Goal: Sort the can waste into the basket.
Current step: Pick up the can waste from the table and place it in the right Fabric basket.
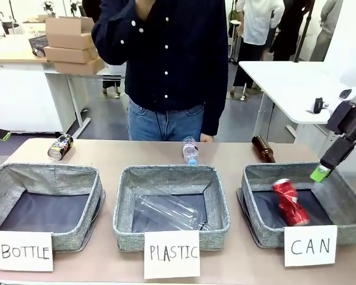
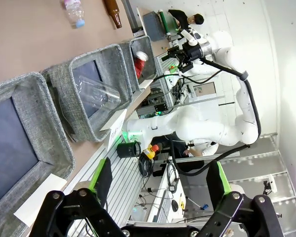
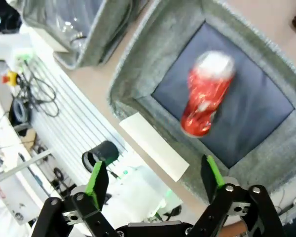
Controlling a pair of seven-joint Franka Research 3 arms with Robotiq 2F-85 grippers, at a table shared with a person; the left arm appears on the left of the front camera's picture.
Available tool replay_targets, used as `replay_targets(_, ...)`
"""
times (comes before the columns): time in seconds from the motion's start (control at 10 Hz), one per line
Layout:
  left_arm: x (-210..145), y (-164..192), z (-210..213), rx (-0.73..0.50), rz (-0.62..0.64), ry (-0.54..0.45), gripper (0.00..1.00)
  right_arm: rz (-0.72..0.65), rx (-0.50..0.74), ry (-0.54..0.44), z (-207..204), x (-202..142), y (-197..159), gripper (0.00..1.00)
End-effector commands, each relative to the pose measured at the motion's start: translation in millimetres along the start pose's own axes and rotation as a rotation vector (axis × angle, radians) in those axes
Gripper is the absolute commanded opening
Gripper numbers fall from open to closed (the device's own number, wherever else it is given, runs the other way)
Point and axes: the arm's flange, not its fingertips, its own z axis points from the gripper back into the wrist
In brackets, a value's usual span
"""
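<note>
Right jaws: wide, empty.
Grey fabric rectangular "CAN" basket: holds dented bright red metal can, just ahead of right jaws.
Left jaws: wide, empty.
Black metal can: on worktop, far from right jaws.

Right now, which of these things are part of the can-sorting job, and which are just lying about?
Job: red can, lying in the CAN basket; black can, on the table; open right claw.
Lying about: brown bottle; small plastic bottle; clear bottle in the PLASTIC bin; BOTTLE bin.
</note>
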Motion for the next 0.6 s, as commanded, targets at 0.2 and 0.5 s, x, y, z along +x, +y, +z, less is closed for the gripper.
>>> replay_targets(0.2,1.9,-1.7,-0.2,-0.023,-0.021,-0.009,1.00,-0.017,0.054,-0.126,-6.1,-4.5,-0.5,1.00)
replay_targets(0.5,1.9,-1.7,-0.2,-0.023,-0.021,-0.009,1.00,-0.202,0.407,-0.751,32.1,-1.7,-1.7,1.00)
